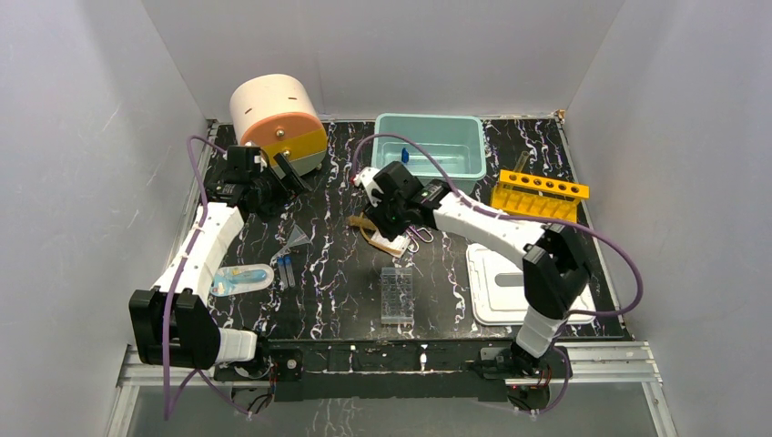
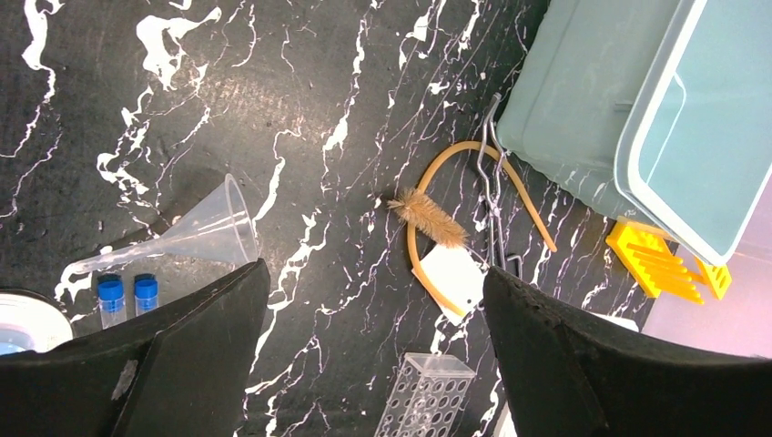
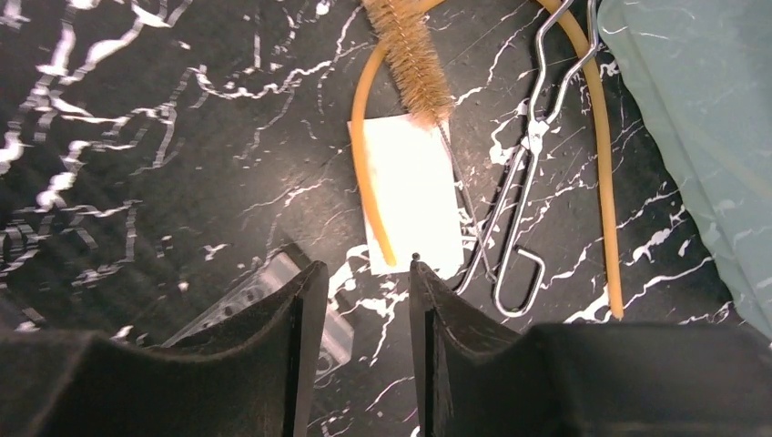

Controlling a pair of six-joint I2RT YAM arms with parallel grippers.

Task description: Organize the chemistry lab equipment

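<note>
Since the right claw [image 3: 364, 264] hangs just over the near end of the tan rubber tube, jaws a narrow gap apart and nothing in them, we read the step as grabbing that tube. It lies flat on the surface [image 3: 164, 209], about mid-surface, near the teal bin [image 3: 701, 109]. It runs up past the brush [image 3: 410, 55] and back down beyond the metal tongs [image 3: 514, 209]. We go for the tube's end where it rests on the white card: straddle it, come straight down, close only once both fingers reach the surface. The tongs sit right by the card's edge and the brush wire crosses the card, so we keep the fingers off both or they likely drag along. The left claw [image 2: 373, 273] is wide open and empty, up off the surface, well apart from the tube; we leave it out of this.
</note>
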